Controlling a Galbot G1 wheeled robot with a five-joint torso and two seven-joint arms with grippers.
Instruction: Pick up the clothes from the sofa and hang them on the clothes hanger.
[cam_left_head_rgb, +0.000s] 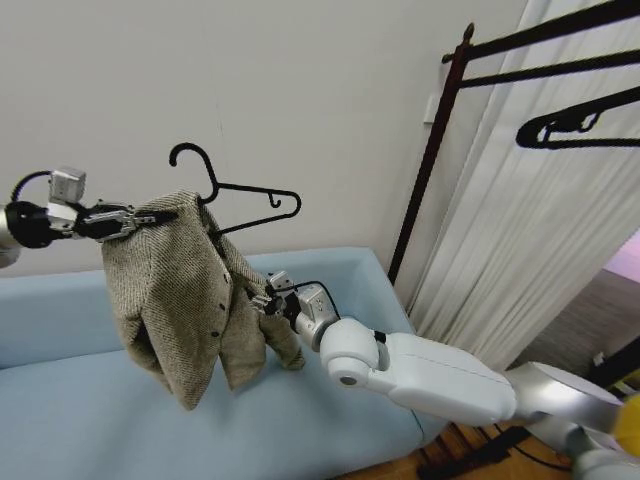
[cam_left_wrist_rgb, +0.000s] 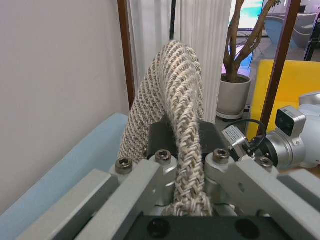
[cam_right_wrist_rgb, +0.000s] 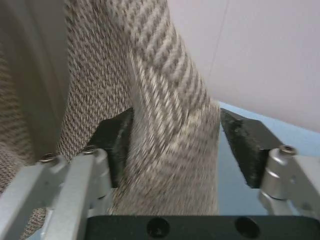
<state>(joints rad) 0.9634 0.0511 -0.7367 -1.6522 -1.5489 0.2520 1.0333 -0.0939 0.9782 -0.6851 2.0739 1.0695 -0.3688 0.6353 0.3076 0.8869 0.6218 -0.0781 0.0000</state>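
A beige herringbone jacket (cam_left_head_rgb: 180, 300) hangs on a black hanger (cam_left_head_rgb: 230, 190), held in the air above the light blue sofa (cam_left_head_rgb: 80, 420). At the jacket's upper shoulder, my left gripper (cam_left_head_rgb: 150, 217) is shut on a fold of the fabric (cam_left_wrist_rgb: 175, 90). Lower down, my right gripper (cam_left_head_rgb: 262, 300) is at the jacket's front edge. It stands open around a hanging fold (cam_right_wrist_rgb: 160, 100): one pad (cam_right_wrist_rgb: 117, 140) touches the cloth, the other pad (cam_right_wrist_rgb: 245, 145) is apart from it.
A dark clothes rack (cam_left_head_rgb: 440, 130) stands at the right beside a white curtain (cam_left_head_rgb: 540, 250), with another black hanger (cam_left_head_rgb: 575, 125) on its rail. Behind the sofa is a plain wall. A potted plant (cam_left_wrist_rgb: 235, 95) stands beyond the curtain.
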